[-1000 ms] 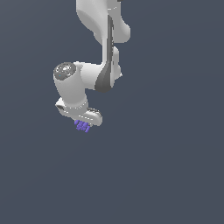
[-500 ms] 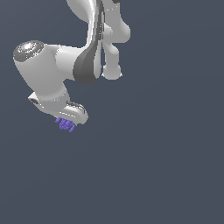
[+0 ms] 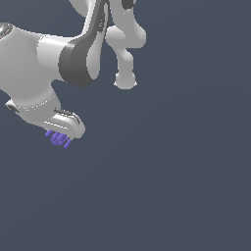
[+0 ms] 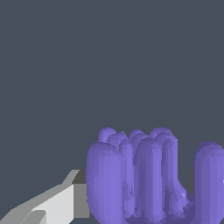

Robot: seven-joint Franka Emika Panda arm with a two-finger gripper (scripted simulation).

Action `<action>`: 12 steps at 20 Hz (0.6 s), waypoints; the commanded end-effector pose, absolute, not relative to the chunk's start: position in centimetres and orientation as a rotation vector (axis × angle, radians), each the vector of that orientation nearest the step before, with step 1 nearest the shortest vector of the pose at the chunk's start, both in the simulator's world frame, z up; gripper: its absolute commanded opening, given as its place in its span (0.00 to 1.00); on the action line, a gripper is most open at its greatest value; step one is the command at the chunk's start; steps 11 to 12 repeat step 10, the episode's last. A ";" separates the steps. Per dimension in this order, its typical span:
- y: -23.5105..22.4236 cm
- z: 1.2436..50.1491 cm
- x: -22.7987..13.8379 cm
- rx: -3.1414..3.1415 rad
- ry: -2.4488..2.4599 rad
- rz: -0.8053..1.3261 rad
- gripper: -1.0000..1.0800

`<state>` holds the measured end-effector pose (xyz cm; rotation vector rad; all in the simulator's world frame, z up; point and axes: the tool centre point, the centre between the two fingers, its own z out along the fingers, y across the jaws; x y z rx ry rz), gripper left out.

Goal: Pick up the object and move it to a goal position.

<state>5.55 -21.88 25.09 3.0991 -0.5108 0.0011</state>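
Observation:
The object (image 3: 59,139) is a small violet-purple lump with several short rod-like prongs. In the exterior view it hangs just under the white hand of my gripper (image 3: 61,134), at the exterior view's left, well above nothing but flat grey backdrop. The fingers are mostly hidden behind the hand there. In the wrist view the object (image 4: 144,175) fills the lower part of the picture, its prongs pointing away from the camera, and one white-grey finger (image 4: 57,205) presses against its side. The gripper is shut on the object.
The white arm's links (image 3: 83,54) and a rounded joint (image 3: 125,81) fill the upper part of the exterior view. Everything else is uniform dark grey, with no table edge, container or marker visible.
The arm has swung toward the exterior view's left and looms larger in the picture. The purple object has travelled left with the hand, still held.

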 end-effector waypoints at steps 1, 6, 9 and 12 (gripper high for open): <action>-22.3 25.7 5.9 3.099 -0.510 0.000 0.00; -22.7 26.4 6.4 3.099 -0.510 0.000 0.00; -22.8 26.5 6.5 3.100 -0.510 0.000 0.00; -22.8 26.5 6.5 3.100 -0.510 0.000 0.00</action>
